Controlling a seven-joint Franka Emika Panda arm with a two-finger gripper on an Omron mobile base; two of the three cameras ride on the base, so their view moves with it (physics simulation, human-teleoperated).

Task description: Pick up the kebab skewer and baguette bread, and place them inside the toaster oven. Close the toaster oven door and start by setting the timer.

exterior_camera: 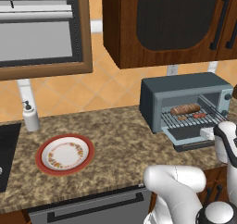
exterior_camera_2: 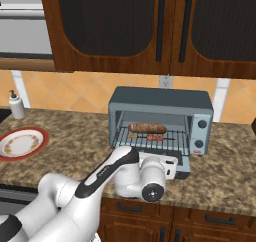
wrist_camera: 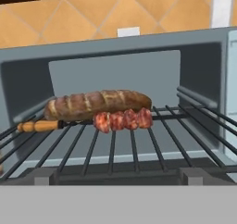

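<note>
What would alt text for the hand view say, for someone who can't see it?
Looking into the open toaster oven: the baguette bread lies across the wire rack, with the kebab skewer right in front of it, its wooden handle pointing left. Orange wall tiles show above the oven.

Toaster oven door (exterior_camera_2: 172,167) mostly covered by the arm in the right base view; in the left base view its right end is hidden behind the arm; kebab skewer (wrist_camera: 92,122) partly tucked against the baguette bread (wrist_camera: 99,102); knob markings too small to read.
</note>
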